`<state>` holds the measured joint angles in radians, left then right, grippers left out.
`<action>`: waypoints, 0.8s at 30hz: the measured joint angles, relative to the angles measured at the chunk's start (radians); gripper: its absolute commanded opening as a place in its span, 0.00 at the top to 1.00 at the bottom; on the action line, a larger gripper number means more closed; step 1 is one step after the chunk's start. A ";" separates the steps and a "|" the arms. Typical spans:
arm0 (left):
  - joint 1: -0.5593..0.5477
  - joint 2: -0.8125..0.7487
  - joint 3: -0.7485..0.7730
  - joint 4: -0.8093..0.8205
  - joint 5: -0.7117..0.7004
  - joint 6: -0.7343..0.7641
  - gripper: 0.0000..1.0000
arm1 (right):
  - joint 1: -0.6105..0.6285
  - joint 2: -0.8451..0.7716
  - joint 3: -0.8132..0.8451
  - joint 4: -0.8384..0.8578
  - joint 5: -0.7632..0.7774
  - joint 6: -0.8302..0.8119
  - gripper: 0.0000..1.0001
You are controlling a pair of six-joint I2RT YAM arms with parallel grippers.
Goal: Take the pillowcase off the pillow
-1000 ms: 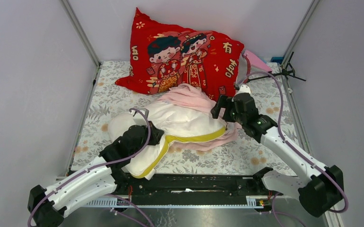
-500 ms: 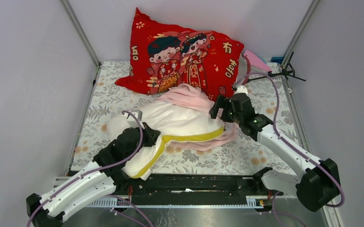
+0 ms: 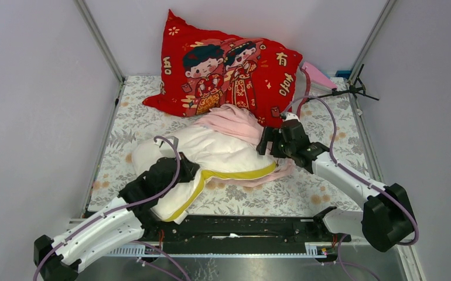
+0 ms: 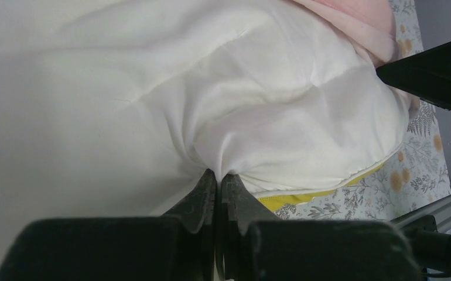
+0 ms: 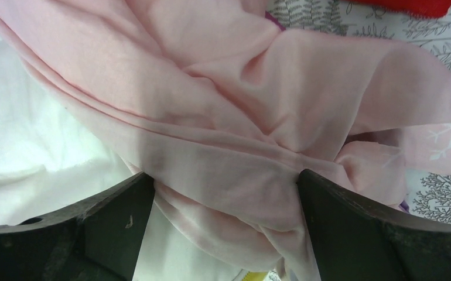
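With the left gripper point(image 4: 217, 184) pinching the pillow point(image 3: 217, 149) on the table point(image 3: 135, 117), the right gripper point(image 5: 223, 199), jaws wide astride the pillowcase point(image 5: 241, 99) bunched at its far end, should close on pink cloth alone (no white) and pull away.

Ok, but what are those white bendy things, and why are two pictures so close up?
They are two robot arms. One picture looks down from above; the other two come from tiny cameras on each arm's wrist. On the flowery table lie a white pillow, its pink pillowcase bunched at the far end, and a red cushion behind. The left claw pinches the pillow's cloth. The right claw is wide open with pink pillowcase between its fingers.
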<state>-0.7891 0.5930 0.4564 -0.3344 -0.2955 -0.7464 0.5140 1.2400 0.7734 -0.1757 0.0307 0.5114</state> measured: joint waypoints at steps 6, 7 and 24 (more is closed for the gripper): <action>0.000 0.039 -0.010 0.019 0.020 -0.015 0.99 | 0.000 -0.017 -0.033 0.002 -0.037 -0.006 0.45; 0.000 0.045 -0.010 0.022 0.023 -0.015 0.99 | -0.001 -0.022 -0.033 0.000 -0.043 -0.006 0.54; 0.015 0.224 -0.034 0.174 0.032 0.053 1.00 | -0.002 -0.445 -0.057 -0.155 0.045 0.002 1.00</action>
<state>-0.7738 0.8165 0.4225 -0.1604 -0.2634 -0.6937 0.5121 0.7948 0.7166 -0.3305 0.0753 0.5137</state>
